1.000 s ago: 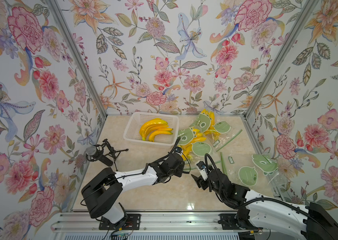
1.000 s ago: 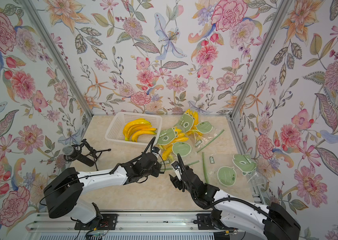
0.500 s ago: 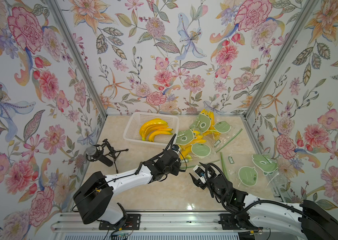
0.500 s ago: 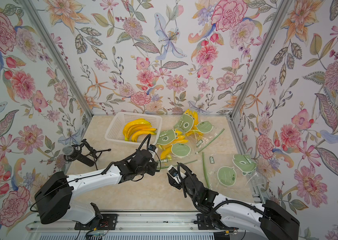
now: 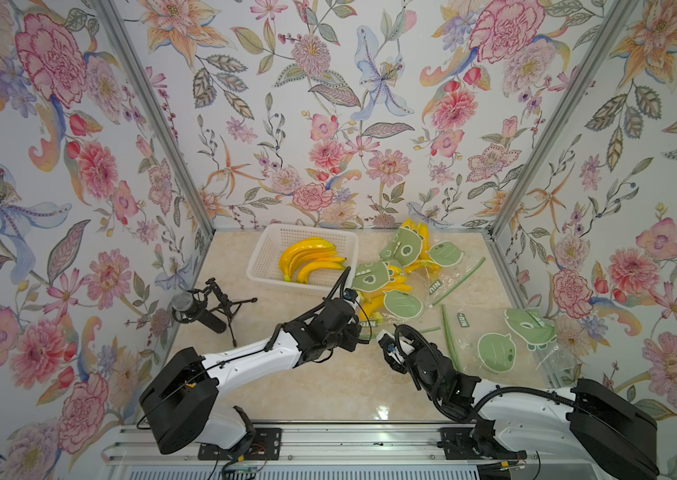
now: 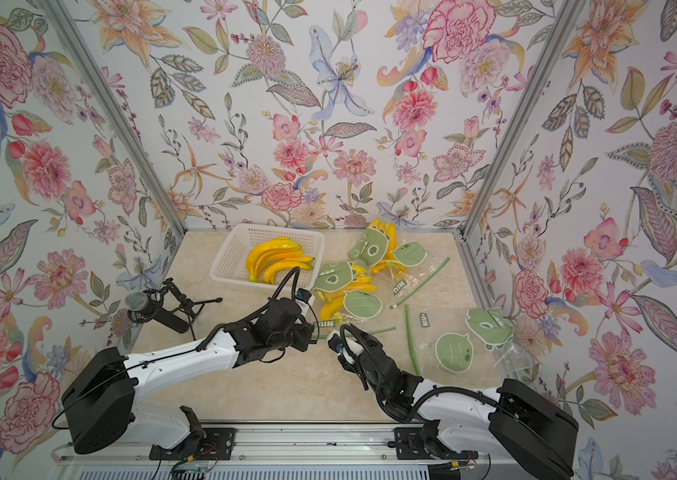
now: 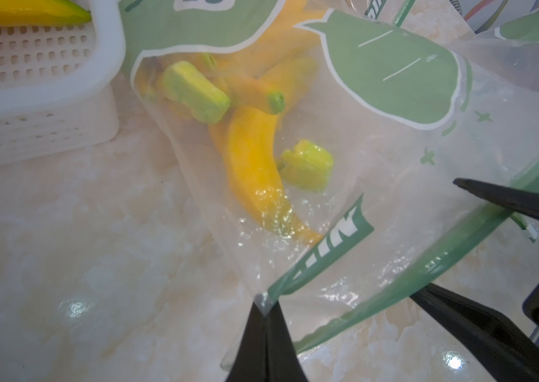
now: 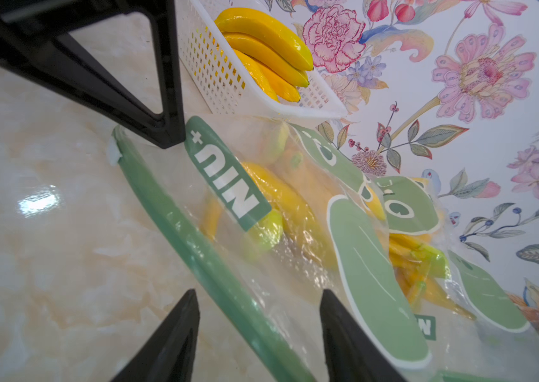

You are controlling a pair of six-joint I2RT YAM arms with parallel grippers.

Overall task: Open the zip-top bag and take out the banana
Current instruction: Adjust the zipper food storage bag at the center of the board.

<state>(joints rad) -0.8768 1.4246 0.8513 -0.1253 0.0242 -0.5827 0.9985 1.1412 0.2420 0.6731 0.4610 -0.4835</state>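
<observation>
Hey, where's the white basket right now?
In both top views the white basket sits at the back of the table, left of centre, holding loose bananas, beside the zip-top bags.

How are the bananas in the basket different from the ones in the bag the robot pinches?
The basket bananas lie bare in the open white basket; the bag bananas sit wrapped in a see-through bag. The basket bananas curve side by side; the bag bananas point different ways. Both are yellow.
</observation>
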